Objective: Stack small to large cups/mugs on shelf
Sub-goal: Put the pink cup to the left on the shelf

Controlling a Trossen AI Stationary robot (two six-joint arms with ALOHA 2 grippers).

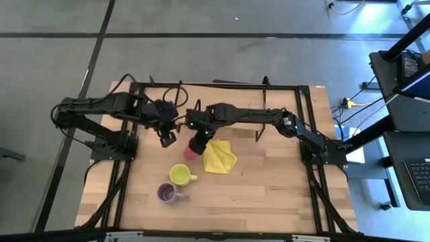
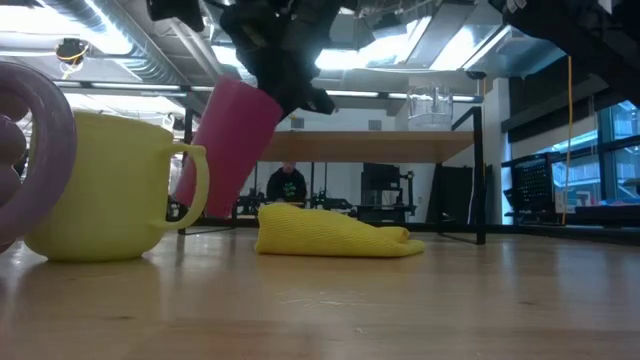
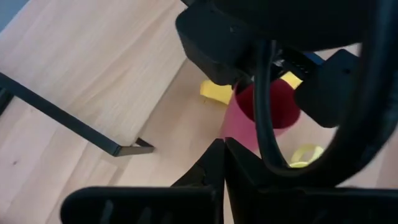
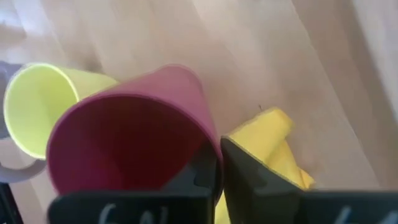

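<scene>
**Tumbler up and tilted**

Right gripper (image 1: 195, 142) has its jaws clamped on the rim of the magenta tumbler (image 2: 228, 140), tilted above the desk (image 1: 269, 188) beside the yellow cloth (image 1: 219, 156). Left gripper (image 1: 167, 139) hangs alongside, jaws pressed together, empty. Yellow-green mug (image 1: 180, 175) and purple mug (image 1: 167, 194) sit nearby.

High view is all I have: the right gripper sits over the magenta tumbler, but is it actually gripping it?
Observer: Yes. The right wrist view shows the right gripper with its jaws shut on the rim of the magenta tumbler.
Reviewer: Is the tumbler standing upright?
Observer: No. The low view shows it tilted, and its lower end is partly hidden behind the yellow mug's handle.
Reviewer: And the left gripper?
Observer: The left wrist view shows the left gripper with its jaws shut on nothing, close to the tumbler.
</scene>
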